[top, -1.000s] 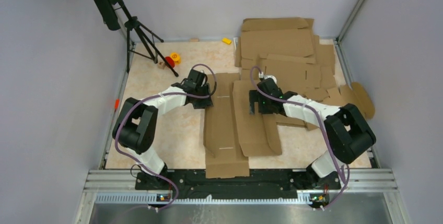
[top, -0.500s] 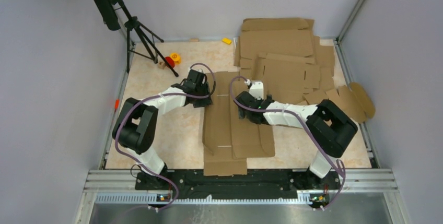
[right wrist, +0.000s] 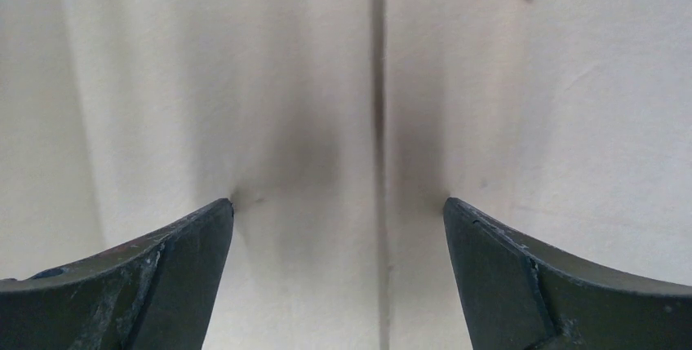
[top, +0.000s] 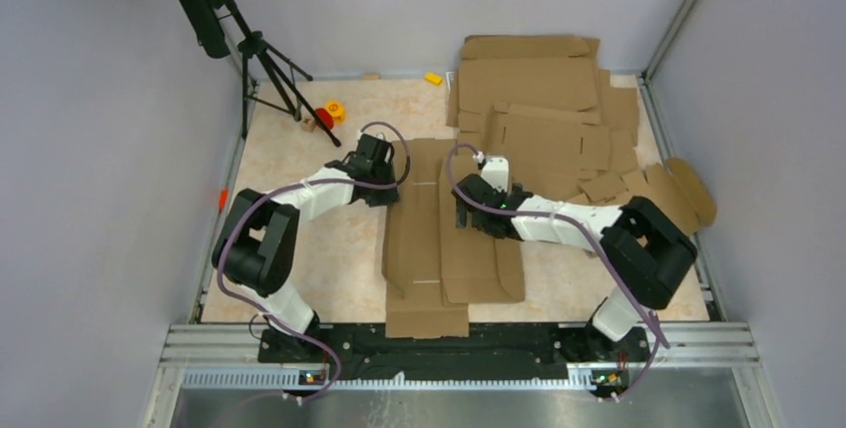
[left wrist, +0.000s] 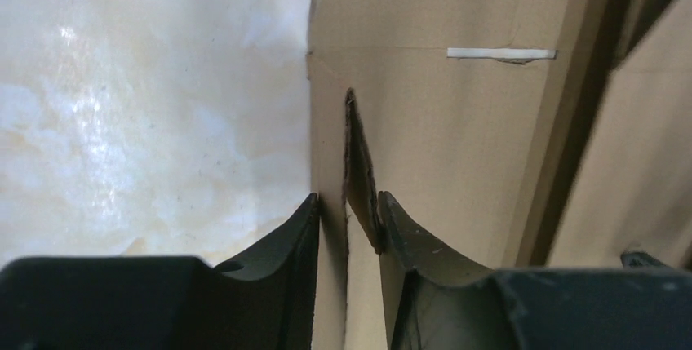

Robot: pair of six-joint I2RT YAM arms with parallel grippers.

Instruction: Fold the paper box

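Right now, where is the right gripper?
In the top view the right gripper sits mid-table on the paper box, jaws open astride a seam, just right of the left gripper.

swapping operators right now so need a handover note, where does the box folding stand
Left gripper: jaws narrow around a raised flap on the left edge of the plain brown corrugated cardboard box blank; firm grip unclear.
Right gripper: wide open, fingertips pressing down either side of a crease.
Box: mostly flat between both grippers.
Done: that one flap lifted.
Left: nearly all the folds.
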